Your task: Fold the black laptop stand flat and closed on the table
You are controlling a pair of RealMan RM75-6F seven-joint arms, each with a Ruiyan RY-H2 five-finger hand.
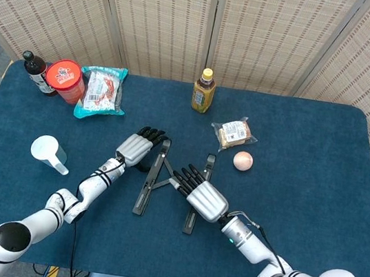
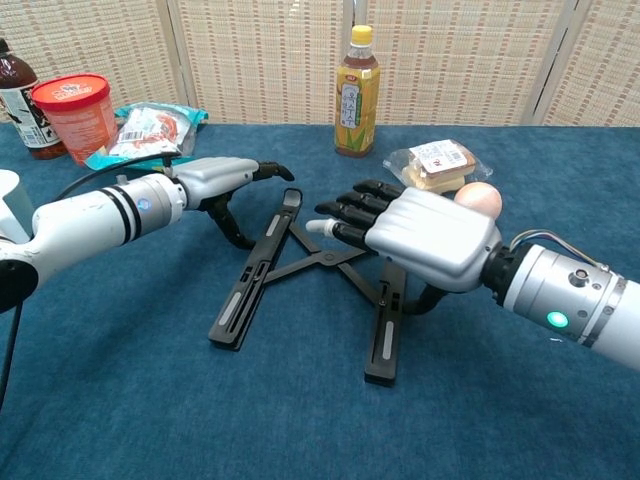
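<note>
I have the right hand [image 2: 420,238], a silver-backed shell with black fingers, laid over the right rail of the black folding laptop stand [image 1: 168,184], fingers stretched toward the crossed links and the thumb tucked down beside the rail, placed there, as I judge it, to shove that rail inward; whether the thumb and palm actually clasp the bar I cannot tell, since the hand hides the contact. The stand lies on the dark blue felt-like tablecloth [image 1: 322,152] at mid-table, its two slim, matt, slotted bars splayed in a V and joined by thin X-shaped struts, not yet closed. Just beyond, my left hand [image 2: 225,180] hangs beside the top of the left rail, fingers curled downward around nothing I can see, seemingly posted to brace that side. Further back sit a smooth peach-coloured egg-shaped ball [image 1: 242,161] and a crinkly clear-wrapped pastry [image 1: 233,133], then a white plastic scoop cup [image 1: 48,153] off to my left. Along the far edge stand an amber tea bottle with a yellow cap [image 1: 204,91], a glossy teal snack packet [image 1: 101,91], a red cylindrical tub [image 1: 65,80] and a dark sauce bottle [image 1: 36,70], before the woven reed screens [image 1: 188,21]
</note>
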